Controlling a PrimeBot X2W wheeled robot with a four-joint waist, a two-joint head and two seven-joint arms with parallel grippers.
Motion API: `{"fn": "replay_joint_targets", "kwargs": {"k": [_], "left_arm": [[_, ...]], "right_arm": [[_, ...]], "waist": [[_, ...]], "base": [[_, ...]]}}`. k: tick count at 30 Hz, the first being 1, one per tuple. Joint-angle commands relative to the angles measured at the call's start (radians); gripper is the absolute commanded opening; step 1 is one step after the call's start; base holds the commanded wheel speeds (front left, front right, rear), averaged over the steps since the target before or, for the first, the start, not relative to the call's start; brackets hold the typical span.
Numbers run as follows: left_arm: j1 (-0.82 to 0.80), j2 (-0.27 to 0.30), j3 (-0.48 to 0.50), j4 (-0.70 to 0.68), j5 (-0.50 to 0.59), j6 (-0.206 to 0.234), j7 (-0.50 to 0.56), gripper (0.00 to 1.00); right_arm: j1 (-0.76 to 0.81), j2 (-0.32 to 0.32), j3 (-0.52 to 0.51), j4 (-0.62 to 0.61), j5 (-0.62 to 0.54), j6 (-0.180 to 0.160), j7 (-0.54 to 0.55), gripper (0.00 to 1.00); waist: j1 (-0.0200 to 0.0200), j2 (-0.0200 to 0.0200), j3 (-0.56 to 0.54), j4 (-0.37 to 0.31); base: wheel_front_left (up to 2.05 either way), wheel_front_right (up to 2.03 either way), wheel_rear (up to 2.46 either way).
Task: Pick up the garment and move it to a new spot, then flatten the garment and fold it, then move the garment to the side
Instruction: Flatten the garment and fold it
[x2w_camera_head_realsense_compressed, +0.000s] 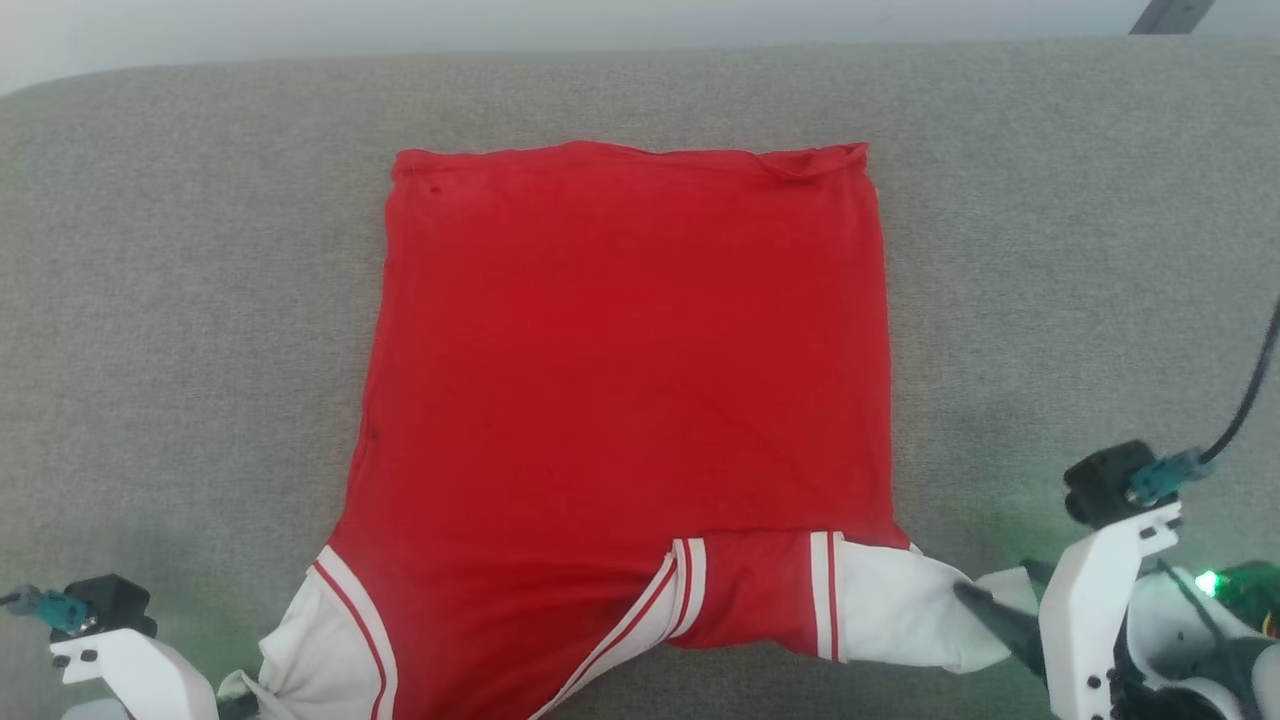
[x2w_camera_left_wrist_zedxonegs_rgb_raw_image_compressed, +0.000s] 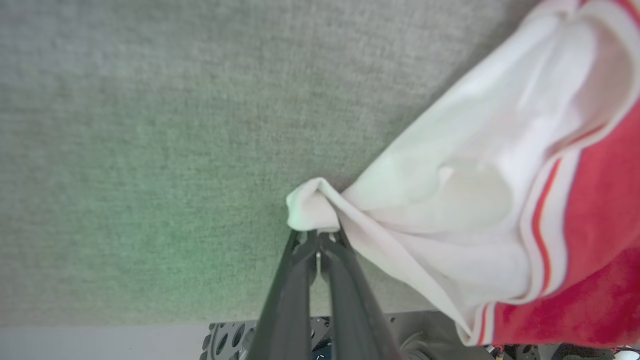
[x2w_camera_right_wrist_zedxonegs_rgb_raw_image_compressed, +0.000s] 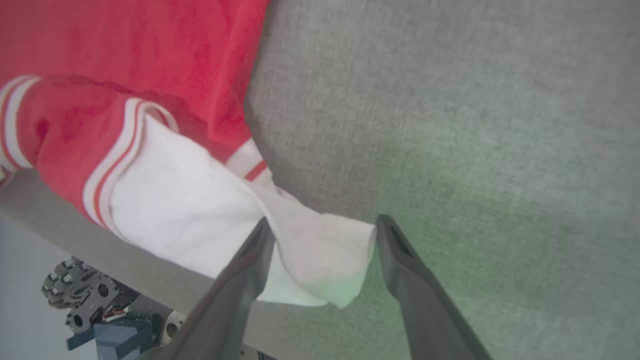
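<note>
Red shirt (x2w_camera_head_realsense_compressed: 630, 370) lies flat, plain face up, mid grey pad (x2w_camera_head_realsense_compressed: 1050, 250).
Left claw (x2w_camera_left_wrist_zedxonegs_rgb_raw_image_compressed: 316, 235) is clenched on the seven-o'clock sleeve tip (x2w_camera_left_wrist_zedxonegs_rgb_raw_image_compressed: 310, 207), likely to tension it; right claw (x2w_camera_right_wrist_zedxonegs_rgb_raw_image_compressed: 325, 225) gapes astride the five-o'clock cuff (x2w_camera_right_wrist_zedxonegs_rgb_raw_image_compressed: 320, 255), gripping nothing.

right gripper (x2w_camera_right_wrist_zedxonegs_rgb_raw_image_compressed: 324, 221): garment (x2w_camera_right_wrist_zedxonegs_rgb_raw_image_compressed: 175, 200) sleeve lies between fingers (x2w_camera_right_wrist_zedxonegs_rgb_raw_image_compressed: 235, 285) and leftward | grey surface (x2w_camera_right_wrist_zedxonegs_rgb_raw_image_compressed: 500, 125) ahead and rightward lies bare, open passage

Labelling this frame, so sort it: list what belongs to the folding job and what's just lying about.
Job: shirt; left fingers shut on one sleeve; right fingers open astride the other sleeve.
Lying about: grey surface; black cable; wheeled base.
</note>
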Motion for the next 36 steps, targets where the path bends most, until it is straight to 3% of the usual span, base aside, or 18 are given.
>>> {"fn": "replay_joint_targets", "kwargs": {"k": [1, 8, 14, 18, 26, 36], "left_arm": [[-0.058, -0.037, 0.030, 0.000, 0.009, -0.011, -0.033, 0.00], [-0.055, -0.029, 0.040, -0.004, 0.011, -0.015, -0.047, 0.00], [-0.074, -0.031, 0.041, -0.020, 0.024, -0.020, -0.039, 0.00], [-0.102, -0.044, 0.036, -0.024, 0.047, -0.029, -0.028, 0.00], [-0.166, -0.087, 0.020, -0.008, 0.090, -0.060, 0.000, 0.00], [-0.245, -0.165, 0.003, 0.065, 0.131, -0.126, 0.022, 0.00]], "right_arm": [[-0.016, 0.011, -0.009, -0.024, -0.007, -0.001, -0.012, 1.00], [-0.071, 0.076, -0.077, -0.101, -0.055, -0.001, -0.075, 1.00], [-0.218, 0.160, -0.139, -0.046, -0.157, -0.001, -0.168, 1.00], [-0.359, 0.203, -0.168, 0.067, -0.210, -0.001, -0.215, 1.00], [-0.597, 0.211, -0.217, 0.343, -0.276, -0.001, -0.244, 1.00], [-0.882, 0.207, -0.318, 0.765, -0.425, -0.001, -0.174, 1.00]], "waist": [[0.0000, -0.0001, -0.001, -0.007], [0.0000, -0.0001, 0.006, -0.020], [0.0000, -0.0001, 0.028, -0.002], [0.0000, -0.0001, 0.050, 0.025], [0.0000, -0.0001, 0.094, 0.098], [0.0000, -0.0001, 0.150, 0.195]], "base": [[0.00, 0.00, 0.00], [0.00, 0.00, 0.00], [0.00, 0.00, 0.00], [0.00, 0.00, 0.00], [0.00, 0.00, 0.00], [0.00, 0.00, 0.00]]}}
